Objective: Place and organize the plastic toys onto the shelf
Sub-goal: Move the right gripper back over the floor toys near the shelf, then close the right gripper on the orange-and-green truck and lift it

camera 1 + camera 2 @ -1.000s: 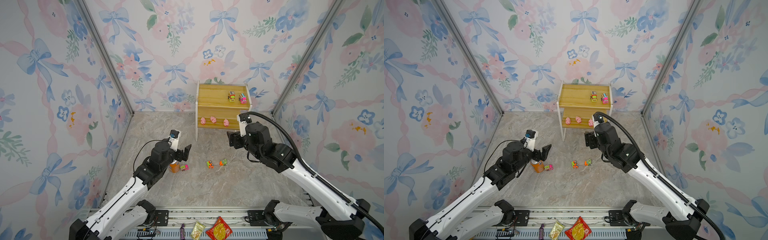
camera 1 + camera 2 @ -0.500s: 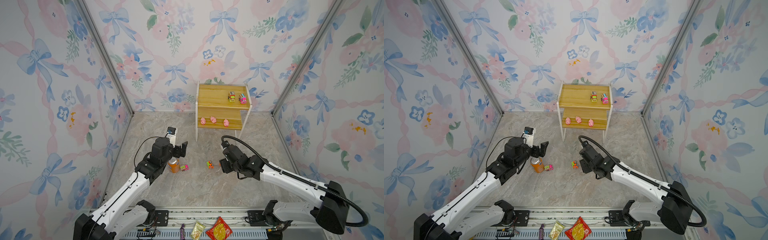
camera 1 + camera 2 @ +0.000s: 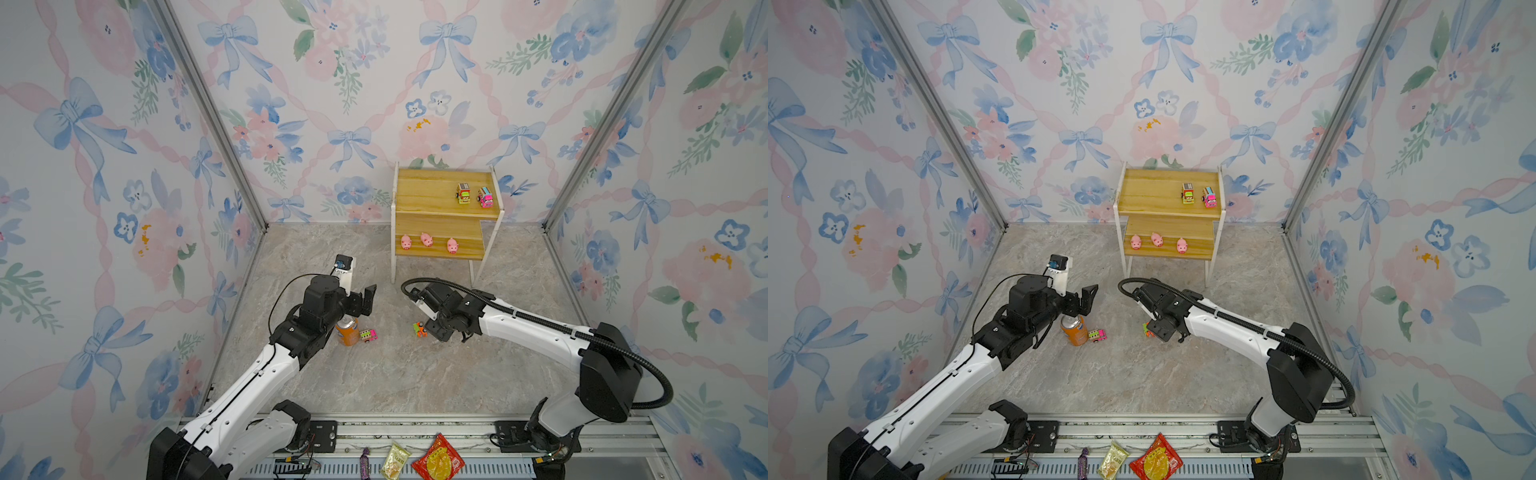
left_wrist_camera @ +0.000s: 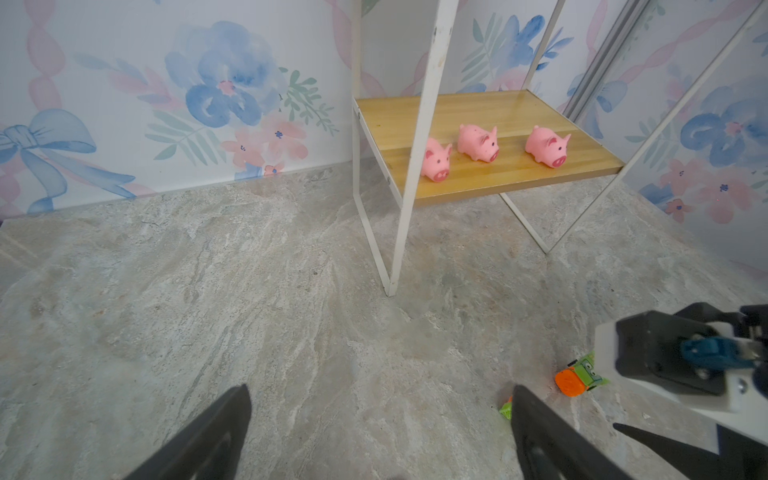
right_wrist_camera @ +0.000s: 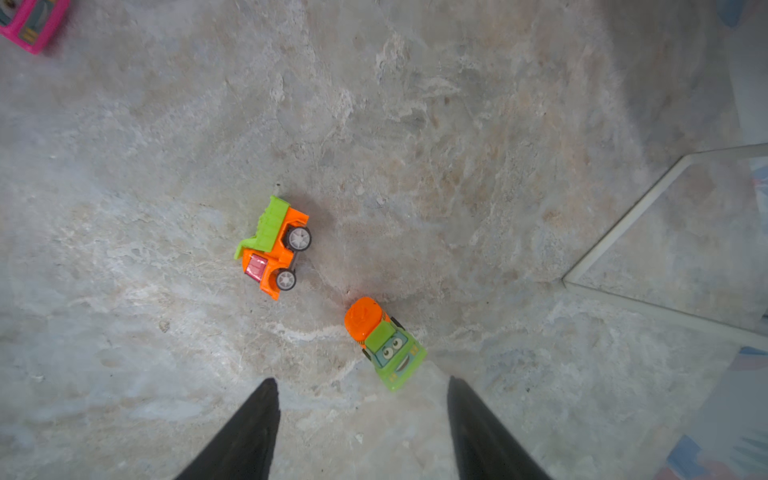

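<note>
1. Surface: grey marbled stone-look floor [image 3: 374,386], flat and matte, runs wall to wall.
2. Room: 3 walls w/ floral wallpaper [image 3: 332,83] (blue bows, pink ribbons). 2 alu posts [image 3: 208,112] stand at the far corners. A metal rail [image 3: 415,432] runs along the near edge, w/ both arm bases on it.
3. Shelf [image 3: 428,195]: 1, against the far wall, right of centre. It has 2 stepped yellow boards on a thin white frame.
4. Pigs: 3, pink, in a row on the lower board, apart from each other: left pig [image 3: 406,242], mid pig [image 3: 427,240], right pig [image 3: 452,245].
5. Trucks: 5 total.
   - 2 sit side by side at the right end of the top board: yellow-red truck [image 3: 463,193] and pink-top truck [image 3: 485,197].
   - 3 are on the floor. The pink truck [image 3: 368,335] is just right of the can. The dump truck [image 5: 274,247], orange/green, is near centre and lies on its side. The mixer truck [image 5: 386,345], green w/ an orange drum, is just beside it.
6. Can [image 3: 347,330]: 1, orange, upright, left of centre.
7. Snack packets: 3 on the near rail: purple sweet [image 3: 365,462], yellow packet [image 3: 395,459], red packet [image 3: 438,461].
8. Left gripper [image 4: 379,392]: jaws spread wide, nothing between them. It hangs above the can, facing the shelf.
9. Right gripper [image 5: 361,381]: low over the floor at centre, jaws apart and empty. The mixer truck sits just ahead of the tips, not touching, and is hidden under the gripper in both top views.
</note>
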